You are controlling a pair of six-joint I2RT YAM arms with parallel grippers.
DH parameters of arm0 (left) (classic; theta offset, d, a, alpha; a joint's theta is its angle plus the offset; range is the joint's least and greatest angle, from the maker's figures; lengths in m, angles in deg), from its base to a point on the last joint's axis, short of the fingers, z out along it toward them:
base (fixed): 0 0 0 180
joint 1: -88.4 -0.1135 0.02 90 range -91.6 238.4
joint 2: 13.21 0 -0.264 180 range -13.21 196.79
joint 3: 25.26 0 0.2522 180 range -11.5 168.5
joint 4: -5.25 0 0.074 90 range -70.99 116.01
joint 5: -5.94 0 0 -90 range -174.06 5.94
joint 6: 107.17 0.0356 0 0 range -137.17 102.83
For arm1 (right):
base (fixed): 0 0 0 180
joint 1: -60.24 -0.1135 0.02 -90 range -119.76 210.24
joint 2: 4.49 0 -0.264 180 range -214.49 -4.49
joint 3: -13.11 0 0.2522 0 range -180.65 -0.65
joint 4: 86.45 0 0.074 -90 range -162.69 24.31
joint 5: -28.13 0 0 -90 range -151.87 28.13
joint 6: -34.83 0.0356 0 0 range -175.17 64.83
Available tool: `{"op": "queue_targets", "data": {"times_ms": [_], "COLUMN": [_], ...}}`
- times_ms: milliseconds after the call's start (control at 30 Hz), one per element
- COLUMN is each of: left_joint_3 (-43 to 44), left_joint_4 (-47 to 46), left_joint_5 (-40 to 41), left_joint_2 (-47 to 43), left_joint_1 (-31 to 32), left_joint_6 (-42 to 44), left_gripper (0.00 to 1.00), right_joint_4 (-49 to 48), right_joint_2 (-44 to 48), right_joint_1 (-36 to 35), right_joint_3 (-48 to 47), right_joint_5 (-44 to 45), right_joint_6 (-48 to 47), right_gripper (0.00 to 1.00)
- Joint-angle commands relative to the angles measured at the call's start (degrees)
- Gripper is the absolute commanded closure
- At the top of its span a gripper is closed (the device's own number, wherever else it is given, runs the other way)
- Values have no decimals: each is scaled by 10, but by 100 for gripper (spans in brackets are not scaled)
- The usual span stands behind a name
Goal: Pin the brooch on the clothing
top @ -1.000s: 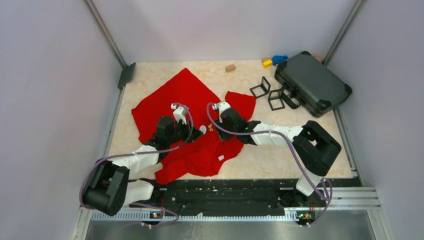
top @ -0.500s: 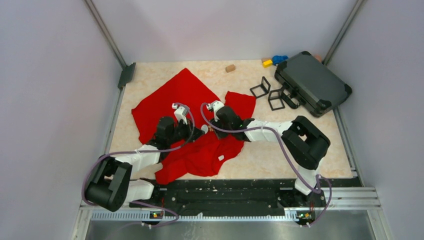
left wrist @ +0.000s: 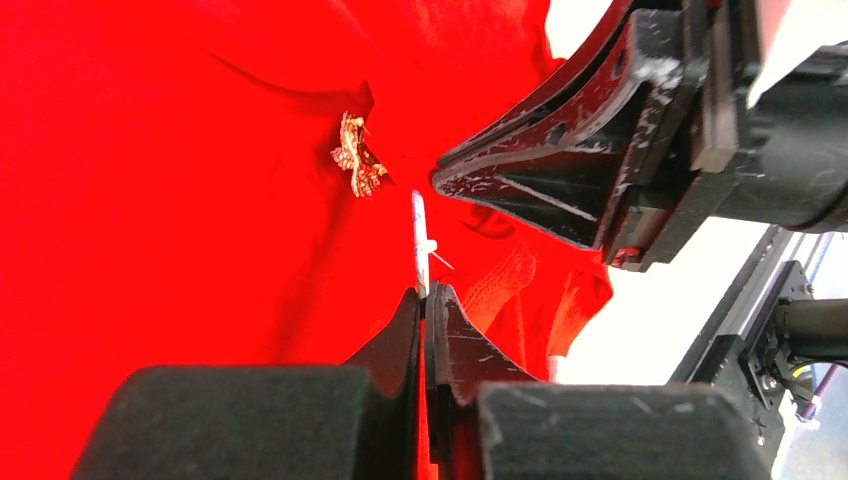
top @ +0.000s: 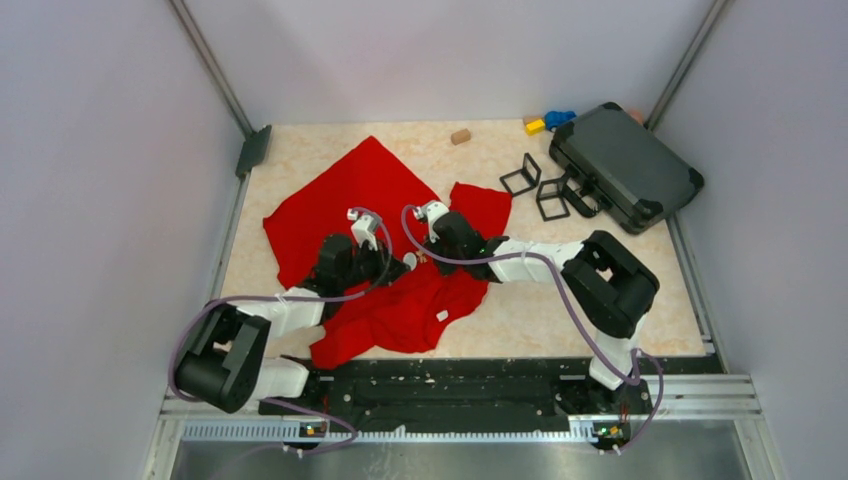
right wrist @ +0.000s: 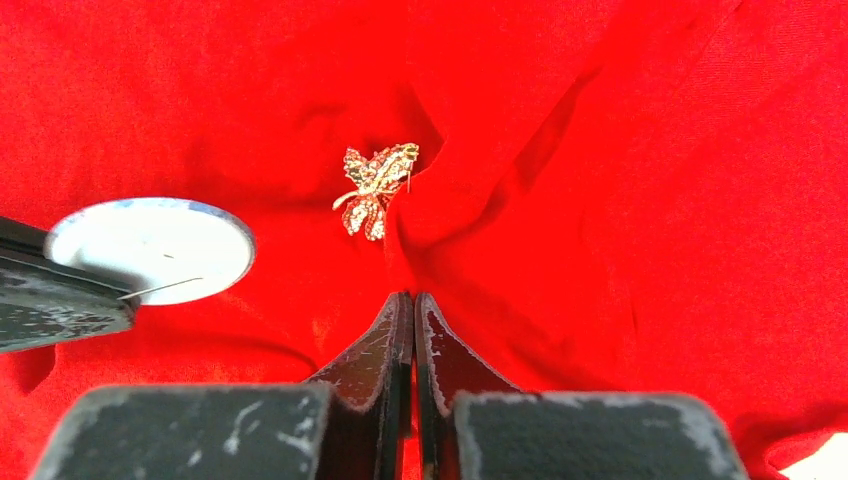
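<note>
The clothing (top: 370, 190) is a bright red garment spread over the table's middle, with a small white tag (top: 441, 315). A gold butterfly ornament lies on the red fabric (left wrist: 358, 160). My right gripper (right wrist: 408, 296) is shut just below it, its tips pinching a raised fold of the clothing. My left gripper (left wrist: 425, 292) is shut on the brooch, a white round disc (right wrist: 150, 250) with a thin pin sticking out; in the left wrist view the disc (left wrist: 420, 240) shows edge-on. From above, both grippers meet over the garment, the left (top: 400, 262) facing the right (top: 425, 258).
A black case (top: 625, 165) lies at the back right, with two black open frames (top: 520, 178) (top: 552, 198) beside it. A small wooden block (top: 460, 136), a yellow block (top: 535, 126) and a blue piece (top: 560, 118) sit along the far edge.
My right gripper has shifted slightly left toward the butterfly and its jaws have closed on the fabric. The left gripper has stayed shut on the disc, hardly moving.
</note>
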Motion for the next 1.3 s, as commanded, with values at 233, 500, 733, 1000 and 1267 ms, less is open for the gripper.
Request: {"op": "queue_targets", "data": {"times_ms": [233, 500, 733, 1000, 1267], "left_joint_3": [31, 56, 63, 75, 89], "left_joint_4": [-8, 11, 28, 32, 39], "left_joint_5": [61, 89, 115, 116, 119], "left_joint_2": [46, 81, 87, 102, 124], "left_joint_1": [45, 58, 63, 69, 73], "left_joint_6": [-40, -66, -79, -90, -92], "left_gripper": [100, 100, 100, 100, 100], "right_joint_4": [-54, -70, -79, -91, -110], "right_joint_2": [33, 54, 72, 78, 89], "right_joint_1": [5, 5, 5, 5, 5], "right_joint_3": [14, 33, 51, 57, 71], "right_joint_5": [-8, -13, 1, -11, -48], "right_joint_6": [18, 33, 46, 49, 43], "right_gripper": [100, 100, 100, 100, 100]}}
